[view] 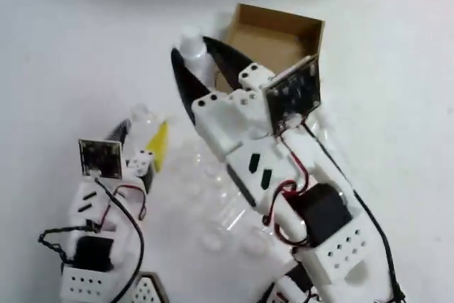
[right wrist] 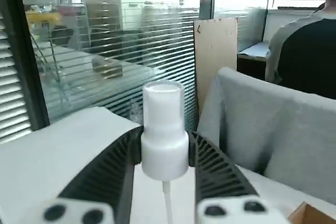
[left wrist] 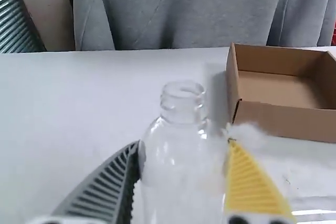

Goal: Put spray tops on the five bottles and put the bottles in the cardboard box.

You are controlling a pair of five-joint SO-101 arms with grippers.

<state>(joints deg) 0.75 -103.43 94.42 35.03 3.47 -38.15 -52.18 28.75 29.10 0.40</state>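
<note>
My left gripper (left wrist: 181, 182) is shut on a clear uncapped bottle (left wrist: 181, 150) standing upright, gripped between a grey finger and a yellow finger (left wrist: 252, 187). From above, that bottle (view: 144, 124) stands at the left of the table. My right gripper (right wrist: 164, 158) is shut on a white spray top (right wrist: 164, 132) with its thin tube hanging down. In the high view the spray top (view: 196, 51) is held between black fingers (view: 186, 83) just left of the open cardboard box (view: 284, 30), up and to the right of the bottle. The box (left wrist: 283, 111) looks empty.
More clear bottles (view: 213, 196) lie on the white table in front of the right arm, partly under it. A grey-backed chair stands behind the far table edge. Open table surface lies to the far left and far right.
</note>
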